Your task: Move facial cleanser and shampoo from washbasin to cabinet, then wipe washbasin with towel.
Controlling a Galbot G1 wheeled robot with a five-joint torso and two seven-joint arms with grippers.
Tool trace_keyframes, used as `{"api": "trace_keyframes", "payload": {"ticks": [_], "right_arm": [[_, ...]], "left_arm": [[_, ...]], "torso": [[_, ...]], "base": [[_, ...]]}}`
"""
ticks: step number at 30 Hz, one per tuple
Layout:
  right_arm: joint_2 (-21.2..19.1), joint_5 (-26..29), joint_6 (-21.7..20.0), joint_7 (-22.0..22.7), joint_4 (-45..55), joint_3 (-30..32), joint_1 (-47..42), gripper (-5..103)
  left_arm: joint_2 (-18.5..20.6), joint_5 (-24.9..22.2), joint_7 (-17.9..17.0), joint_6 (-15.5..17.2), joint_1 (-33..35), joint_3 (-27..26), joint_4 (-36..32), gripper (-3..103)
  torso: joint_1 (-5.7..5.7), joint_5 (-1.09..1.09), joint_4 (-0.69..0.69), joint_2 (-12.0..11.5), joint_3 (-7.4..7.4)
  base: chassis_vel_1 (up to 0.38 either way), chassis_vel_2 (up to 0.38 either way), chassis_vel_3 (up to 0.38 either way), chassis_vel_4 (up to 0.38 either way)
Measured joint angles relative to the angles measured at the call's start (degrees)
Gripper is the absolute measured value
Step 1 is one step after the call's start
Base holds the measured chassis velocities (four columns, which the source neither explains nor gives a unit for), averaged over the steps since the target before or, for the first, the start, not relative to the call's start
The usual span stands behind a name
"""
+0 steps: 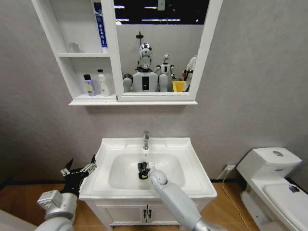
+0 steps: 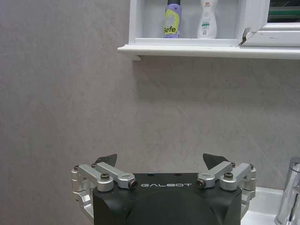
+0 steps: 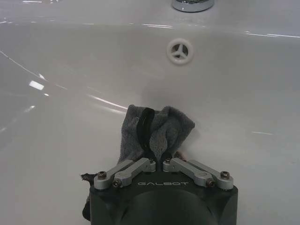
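Head view: right gripper (image 1: 143, 169) reaches down into the washbasin (image 1: 192, 166) bowl at frame centre, pinching the dark towel (image 1: 141, 173); left gripper (image 1: 79, 169) hangs spread at lower left beside the basin, two bottles (image 1: 96, 83) on the cabinet (image 1: 65, 67) shelf upper left. Left wrist view: fingers (image 2: 105, 160) wide apart, "GALBOT" on the body, purple bottle (image 2: 172, 19) reading "Sefe" at top. Right wrist view: fingers (image 3: 140, 164) clamped on grey towel (image 3: 157, 129) low centre, on the basin floor.

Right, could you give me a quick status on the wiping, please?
Right gripper shut on the towel, down in the washbasin bowl. Left gripper open, idle beside the basin's left edge. Two bottles on the cabinet shelf. Nothing obstructing.
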Motion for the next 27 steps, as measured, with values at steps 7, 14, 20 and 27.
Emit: {"api": "trace_keyframes", "payload": {"ticks": [7, 14, 20, 27], "right_arm": [[-3.87, 0.99, -0.84, 1.99, 4.31, 2.04, -3.13, 2], [-6.69, 1.85, -1.18, 2.64, 7.07, 3.62, -5.04, 2], [-5.45, 3.39, -1.43, 4.5, 6.05, 3.17, -4.31, 2], [-1.47, 7.73, -2.11, 10.0, 3.33, 1.04, -1.83, 2]], "left_arm": [[0.0, 0.0, 0.0, 0.0, 0.0, 0.0, 0.0, 100], [0.0, 0.0, 0.0, 0.0, 0.0, 0.0, 0.0, 100], [0.0, 0.0, 0.0, 0.0, 0.0, 0.0, 0.0, 100], [0.0, 0.0, 0.0, 0.0, 0.0, 0.0, 0.0, 100]], "torso": [[0.0, 0.01, 0.0, 0.0, 0.0], [-0.01, 0.0, -0.01, 0.0, 0.0], [-0.01, -0.04, -0.05, 0.01, 0.0], [0.0, -0.01, 0.0, -0.01, 0.01]], "base": [[0.0, 0.0, 0.0, 0.0], [0.0, 0.0, 0.0, 0.0], [0.0, 0.0, 0.0, 0.0], [0.0, 0.0, 0.0, 0.0]]}}
